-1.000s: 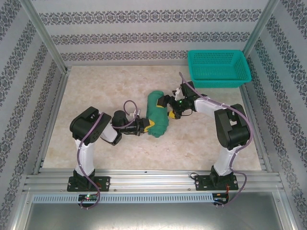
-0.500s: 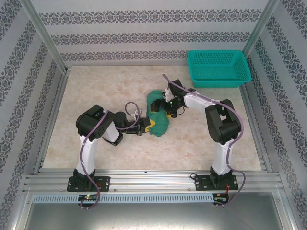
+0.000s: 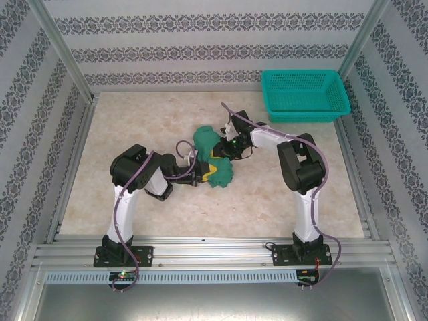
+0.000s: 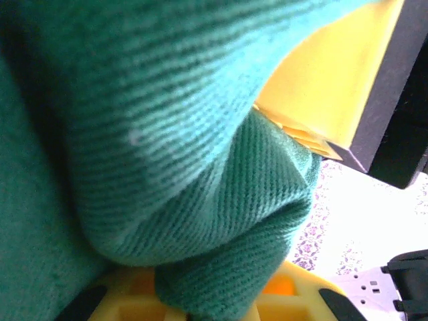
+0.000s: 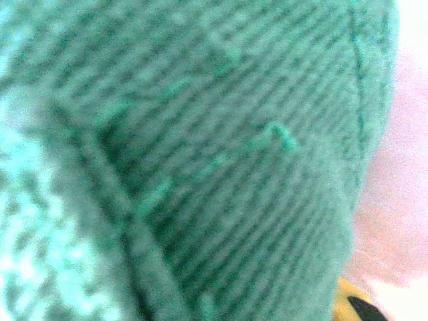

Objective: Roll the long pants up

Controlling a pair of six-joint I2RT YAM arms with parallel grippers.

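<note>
Now the right tool [image 3: 225,147], grip unclear, is shoving into the dark green fabric long pants [image 3: 215,160], skewing the roll the left tool [image 3: 204,172] is clamping.

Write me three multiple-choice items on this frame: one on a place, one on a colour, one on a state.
1. Where does the basket sit?
A) between the arm bases
B) far right corner
C) near left corner

2. What colour are the pants?
A) red
B) white
C) green

3. How is the left claw?
A) shut on the pants
B) open over the basket
C) open, away from the pants

Key:
1 B, the top view has it at the far right.
2 C, green fabric shows in all three views.
3 A, the left wrist view shows fabric pinched between its yellow pads.
</note>
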